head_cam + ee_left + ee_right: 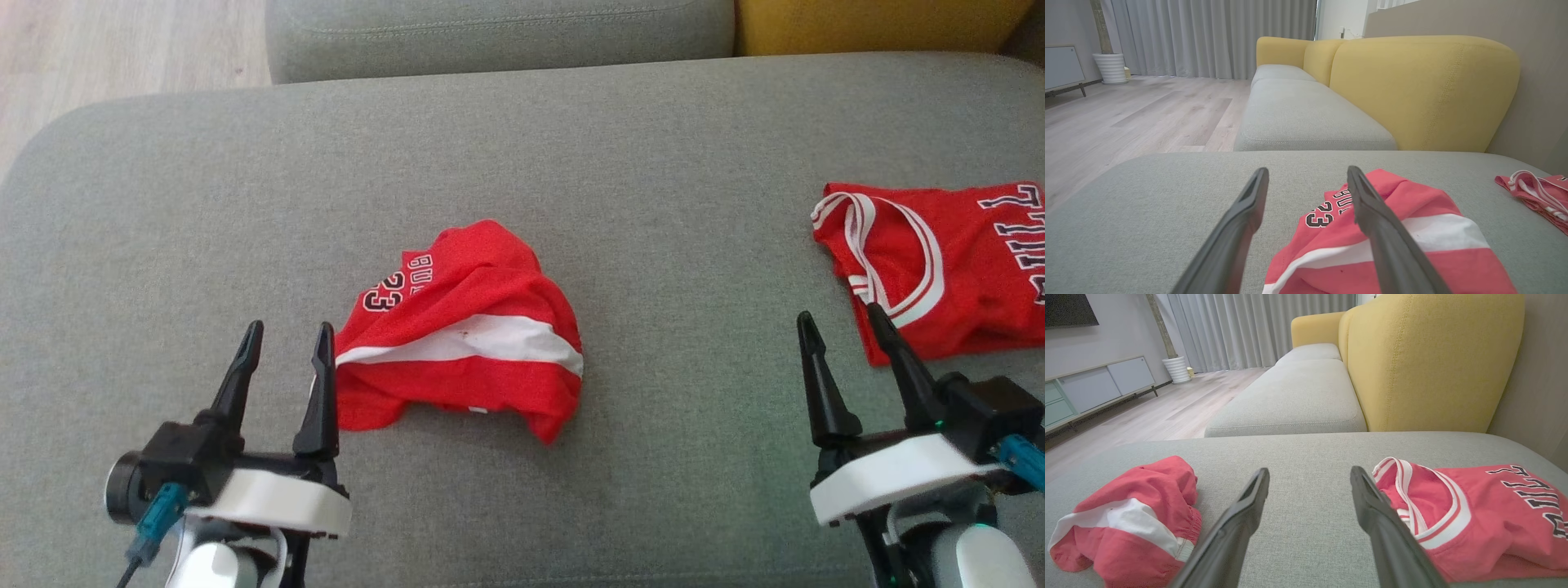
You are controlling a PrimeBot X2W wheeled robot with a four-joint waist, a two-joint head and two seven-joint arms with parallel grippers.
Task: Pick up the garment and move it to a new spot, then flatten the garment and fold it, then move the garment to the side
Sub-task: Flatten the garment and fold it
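The garment (465, 335), red shorts with a broad white stripe and a "23" print, lies crumpled on the grey cushion (522, 163), left of centre. My left gripper (290, 328) stands open at its left edge, with nothing between the fingers. In the left wrist view the garment (1412, 228) spreads under and beyond the right finger of the open left gripper (1307, 170). My right gripper (839, 314) is open too, over bare cushion at the lower right. In the right wrist view the garment (1126, 514) sits to the left of the right gripper (1310, 470).
A red jersey (955, 261) with white-trimmed openings and black lettering lies flat at the right edge, just beyond my right gripper's outer finger. Behind the cushion are another grey seat (498, 33) and a yellow backrest (1425, 90). Wooden floor (122, 49) lies beyond on the left.
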